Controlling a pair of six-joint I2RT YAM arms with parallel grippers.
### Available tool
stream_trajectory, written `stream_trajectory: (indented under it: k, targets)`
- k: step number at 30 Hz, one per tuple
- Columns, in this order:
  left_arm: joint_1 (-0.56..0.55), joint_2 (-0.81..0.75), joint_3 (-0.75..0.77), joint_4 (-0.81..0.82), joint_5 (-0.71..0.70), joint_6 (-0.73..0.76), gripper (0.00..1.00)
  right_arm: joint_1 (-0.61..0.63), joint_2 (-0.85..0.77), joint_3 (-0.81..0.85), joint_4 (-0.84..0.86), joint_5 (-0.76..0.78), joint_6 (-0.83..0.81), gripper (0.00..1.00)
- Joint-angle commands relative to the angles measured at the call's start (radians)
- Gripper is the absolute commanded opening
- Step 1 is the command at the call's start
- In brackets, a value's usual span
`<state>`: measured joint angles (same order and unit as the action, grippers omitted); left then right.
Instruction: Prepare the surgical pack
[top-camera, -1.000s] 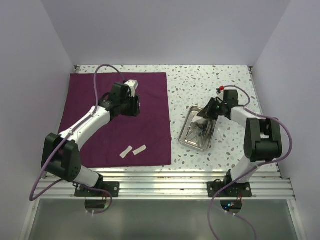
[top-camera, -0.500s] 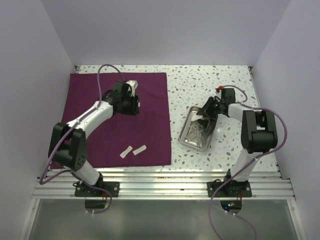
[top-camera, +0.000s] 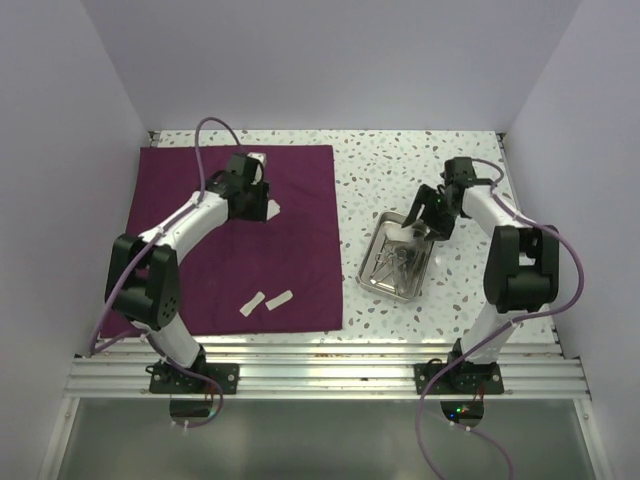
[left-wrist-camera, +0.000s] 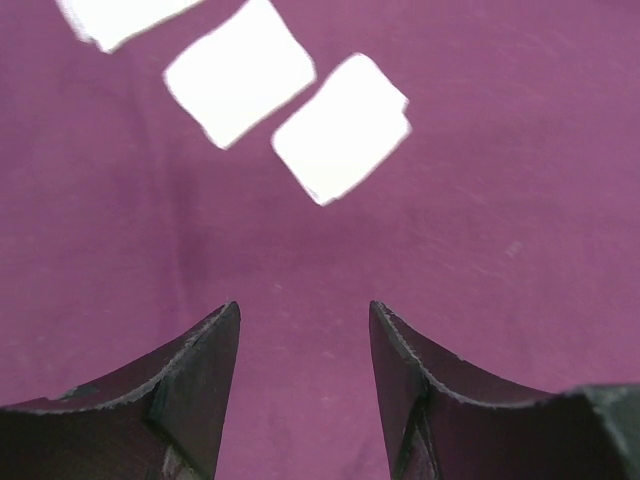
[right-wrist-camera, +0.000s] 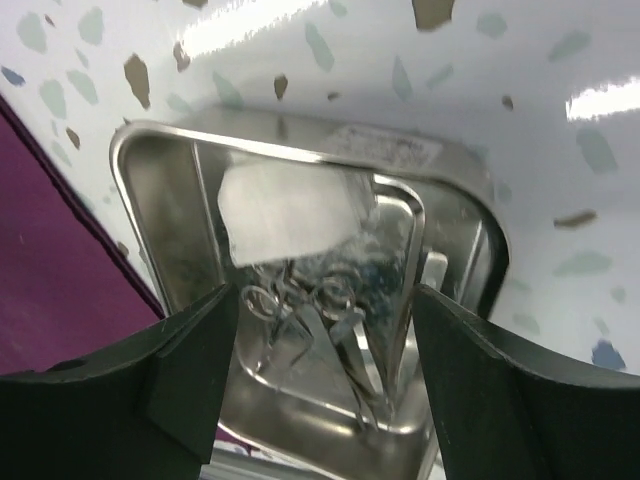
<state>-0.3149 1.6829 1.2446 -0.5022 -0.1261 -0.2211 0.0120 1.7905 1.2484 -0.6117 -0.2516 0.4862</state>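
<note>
The left arm is stretched forward over the surface, and the left gripper is pointed downward, its fingers parted. The right arm is raised at the elbow and reached forward. The right gripper is turned back inward and down, its fingers spread wide.

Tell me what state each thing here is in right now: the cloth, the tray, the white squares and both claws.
Maroon cloth: spread flat, unfolded.
Steel tray: on the bare table, right of the cloth.
Scissors: lying in the tray.
Tray gauze pad: lying in the tray by the scissors.
Loose gauze pads: flat on the cloth.
Left tool: open, empty, over the cloth.
Right tool: open, empty, over the tray.
</note>
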Motion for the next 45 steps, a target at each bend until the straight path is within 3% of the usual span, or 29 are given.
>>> stream_trajectory:
  k: [1, 3, 11, 17, 21, 24, 27, 29, 32, 35, 37, 40, 45]
  targets:
    - [0.043, 0.038, 0.073, -0.021, -0.089, 0.011, 0.58, 0.043, -0.111, 0.095, -0.227, 0.077, -0.046, 0.74]
    - [0.066, 0.044, 0.069, 0.014, -0.083, 0.022, 0.57, 0.098, -0.137, 0.118, -0.267, 0.048, -0.081, 0.74]
    - [0.263, 0.141, 0.148, 0.16, 0.22, 0.068, 0.5, 0.311, -0.246, 0.074, -0.284, -0.139, -0.092, 0.75]
    - [0.313, 0.326, 0.355, 0.154, 0.261, 0.117, 0.5, 0.316, -0.249, 0.039, -0.345, -0.124, -0.159, 0.75]
    - [0.364, 0.454, 0.463, 0.226, 0.475, 0.169, 0.53, 0.318, -0.244, 0.026, -0.353, -0.11, -0.172, 0.76]
    - [0.364, 0.537, 0.561, 0.209, 0.534, 0.259, 0.54, 0.318, -0.22, 0.019, -0.335, -0.163, -0.152, 0.76]
    - [0.364, 0.59, 0.628, 0.163, 0.525, 0.293, 0.55, 0.316, -0.194, 0.083, -0.397, -0.134, -0.178, 0.76]
    - [0.361, 0.565, 0.613, 0.157, 0.43, 0.264, 0.53, 0.315, -0.178, 0.137, -0.419, -0.1, -0.199, 0.76]
    - [0.349, 0.458, 0.451, 0.276, 0.352, 0.235, 0.53, 0.316, -0.148, 0.161, -0.416, -0.11, -0.198, 0.76]
    - [0.329, 0.41, 0.398, 0.258, 0.231, 0.165, 0.49, 0.316, -0.117, 0.166, -0.402, -0.127, -0.198, 0.76]
    - [0.321, 0.367, 0.339, 0.249, 0.229, 0.123, 0.47, 0.316, -0.095, 0.178, -0.407, -0.124, -0.204, 0.76]
    - [0.255, 0.319, 0.271, 0.231, 0.191, 0.108, 0.45, 0.315, -0.085, 0.181, -0.405, -0.124, -0.212, 0.76]
    - [0.126, 0.316, 0.277, 0.165, -0.027, 0.166, 0.45, 0.313, -0.065, 0.2, -0.421, -0.12, -0.227, 0.77]
